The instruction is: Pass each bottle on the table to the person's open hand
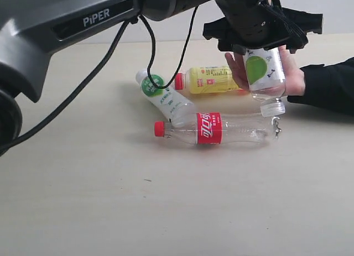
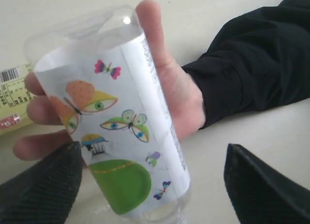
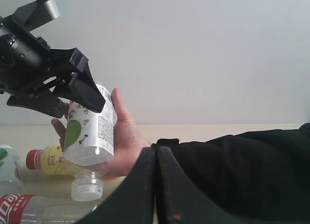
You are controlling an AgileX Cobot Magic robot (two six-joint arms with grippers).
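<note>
A white-capped bottle with a green-circle label [image 1: 264, 73] [image 2: 121, 137] [image 3: 89, 132] stands cap down against the person's open hand [image 1: 293, 76] [image 2: 179, 98] [image 3: 126, 141]. My left gripper [image 1: 264, 46] [image 2: 151, 149] is open around its base: one finger touches it, the other stands well apart. On the table [image 1: 110, 200] lie a second green-circle bottle [image 1: 166, 98], a yellow bottle with a red cap [image 1: 213, 80] and a clear bottle with a red label [image 1: 213, 129]. My right gripper [image 3: 156, 151] is shut on nothing, beside the person's arm.
The person's black sleeve [image 1: 329, 84] [image 3: 242, 166] reaches in from the right. A black cable [image 1: 149, 51] hangs from my left arm over the lying bottles. The clear bottle's base is shiny and ridged.
</note>
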